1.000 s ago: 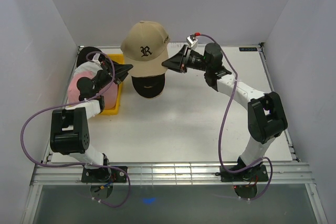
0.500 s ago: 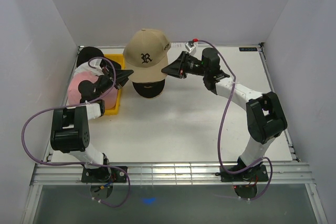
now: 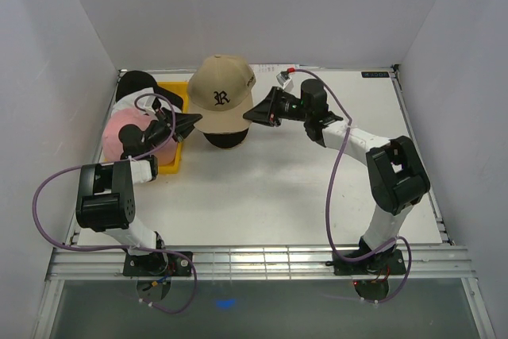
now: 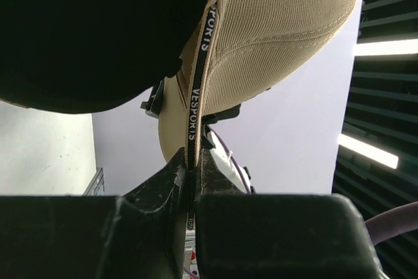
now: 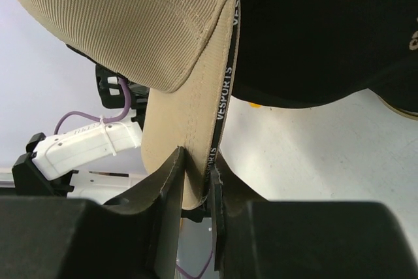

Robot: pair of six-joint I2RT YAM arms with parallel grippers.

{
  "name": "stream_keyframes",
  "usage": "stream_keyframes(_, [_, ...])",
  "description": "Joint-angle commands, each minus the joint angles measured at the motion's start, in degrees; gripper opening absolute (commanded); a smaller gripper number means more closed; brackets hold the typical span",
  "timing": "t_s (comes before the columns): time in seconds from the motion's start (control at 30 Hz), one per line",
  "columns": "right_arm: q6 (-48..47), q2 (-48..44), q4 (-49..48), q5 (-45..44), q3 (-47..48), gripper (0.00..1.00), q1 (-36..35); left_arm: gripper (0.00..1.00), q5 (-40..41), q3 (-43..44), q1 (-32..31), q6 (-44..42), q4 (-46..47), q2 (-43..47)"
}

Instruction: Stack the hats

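Tan corduroy cap [image 3: 221, 101] is held just over the black cap [image 3: 225, 140] toward the back of the tabletop [image 3: 286, 188], its rim pinched at opposite sides by the nearly closed left end effector [image 3: 190, 121] and right end effector [image 3: 252, 113]. Light, floppy fabric is judged best gripped at the stitched rim.

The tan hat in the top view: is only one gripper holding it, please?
No, the left gripper and right gripper both pinch the tan hat.
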State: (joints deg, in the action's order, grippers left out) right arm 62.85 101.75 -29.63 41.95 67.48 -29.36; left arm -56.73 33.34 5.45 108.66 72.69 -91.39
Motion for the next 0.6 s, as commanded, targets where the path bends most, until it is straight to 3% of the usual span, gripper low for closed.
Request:
stream_keyframes(0.0, [-4.2,1.1,-0.3,1.8,-1.2,0.18,-2.5,0.0,-0.7,0.3,-0.5,-2.9,-3.7,2.2])
stream_keyframes(0.57, [-4.8,3.1,-0.1,1.8,-4.6,0.16,-2.5,0.0,-0.5,-3.6,0.6,-10.6,-15.6,3.8])
